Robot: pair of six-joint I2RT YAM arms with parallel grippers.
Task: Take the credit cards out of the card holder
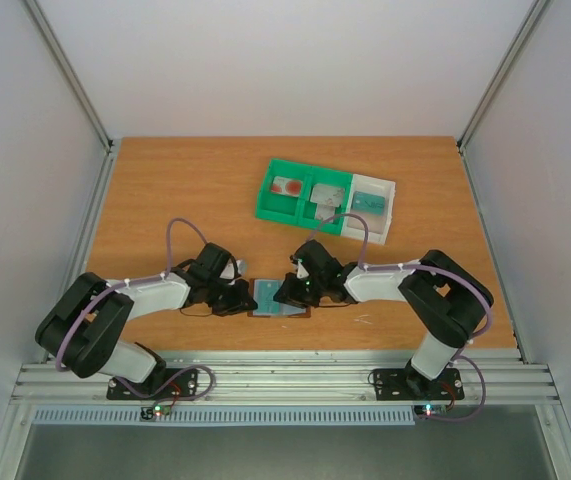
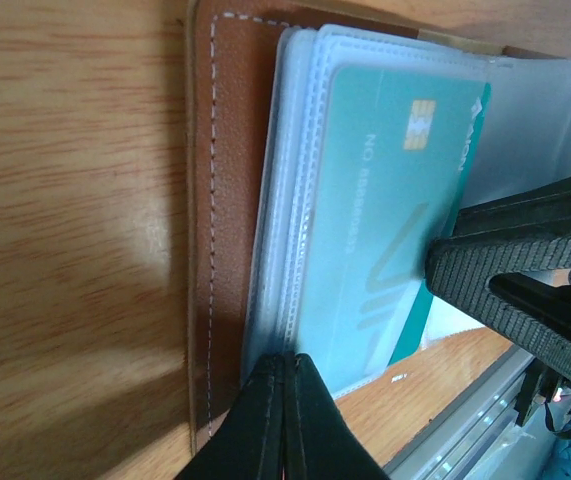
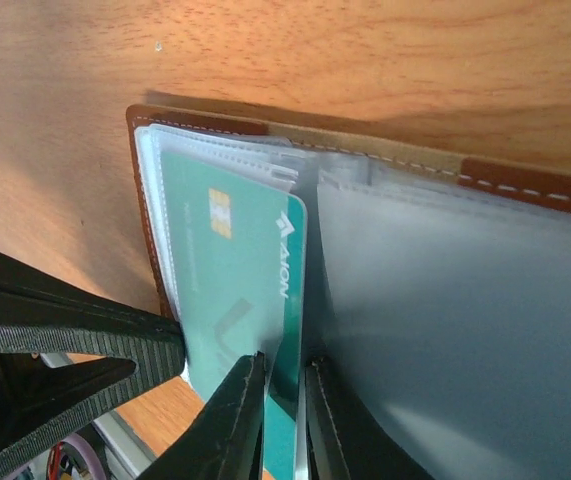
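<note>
We are looking into a robotics lab test cell: a wooden table (image 1: 165,200) is boxed in by plain white panels (image 1: 265,60) behind and beside it. Aluminium frame struts (image 1: 70,70) rise from its far corners. A left arm (image 1: 155,293) and a right arm (image 1: 385,283) are bolted to a slotted aluminium rail (image 1: 285,378) along its near edge.

- A wooden table (image 1: 165,190), orange-brown, sits between pale walls.
- A brown card holder (image 1: 268,299) lies open and flat on the table, near the middle of the front edge.
- A green-and-white compartment tray (image 1: 263,205) sits farther back, right of centre, well apart from the holder.
</note>
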